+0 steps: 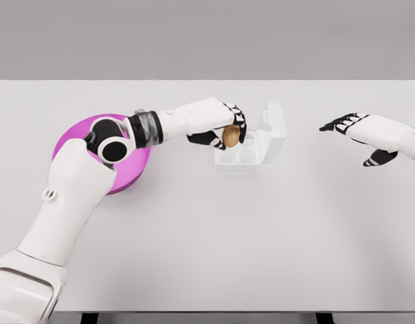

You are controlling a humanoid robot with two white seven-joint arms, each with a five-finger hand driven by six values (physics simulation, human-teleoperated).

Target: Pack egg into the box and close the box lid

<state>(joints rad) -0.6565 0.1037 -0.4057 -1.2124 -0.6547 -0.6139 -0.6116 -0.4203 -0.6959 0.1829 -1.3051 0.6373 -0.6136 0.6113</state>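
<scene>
One egg [231,136] sits gripped in the left hand [220,128], hovering at the box's [238,156] ten-o'clock corner, its long axis near upright, empty cups just below at five o'clock. Lid [272,130] stands open; right hand [356,131] waits at three o'clock, fingers relaxed, well apart on the tabletop [214,243].

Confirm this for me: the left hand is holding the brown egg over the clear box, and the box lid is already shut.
Not quite. The head view shows the left hand holding the egg over the clear box, but the lid is standing open at the box's right side, not shut. The empty cups are still exposed.
</scene>
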